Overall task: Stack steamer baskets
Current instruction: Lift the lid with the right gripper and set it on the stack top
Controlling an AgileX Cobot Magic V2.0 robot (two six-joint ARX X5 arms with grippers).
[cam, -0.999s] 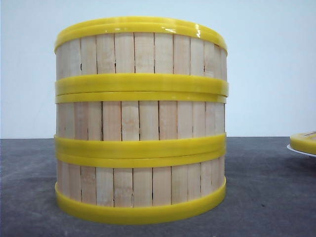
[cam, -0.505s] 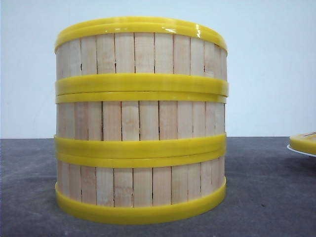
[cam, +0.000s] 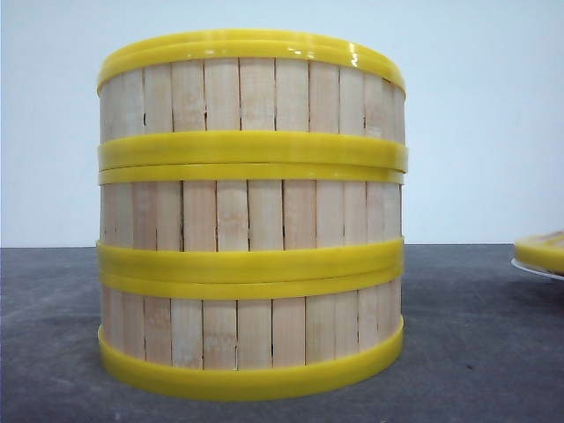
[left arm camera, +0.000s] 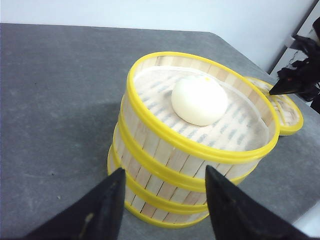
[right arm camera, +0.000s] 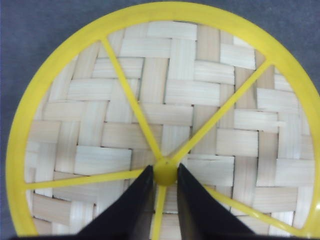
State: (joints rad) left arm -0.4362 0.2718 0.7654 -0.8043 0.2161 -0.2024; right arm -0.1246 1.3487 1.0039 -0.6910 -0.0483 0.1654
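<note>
Three steamer baskets stand stacked in the middle of the front view: top, middle, bottom. In the left wrist view the stack has a white bun in its top basket. My left gripper is open, a short way back from the stack's side, holding nothing. My right gripper is shut on the yellow centre knob of the flat woven lid. That lid lies just beyond the stack.
The lid rests on a white plate at the right edge of the grey table. The right arm hangs over the lid. A pale wall stands behind the table.
The lid at the right edge looks slightly shifted and blurred. The stack of baskets has not moved.
</note>
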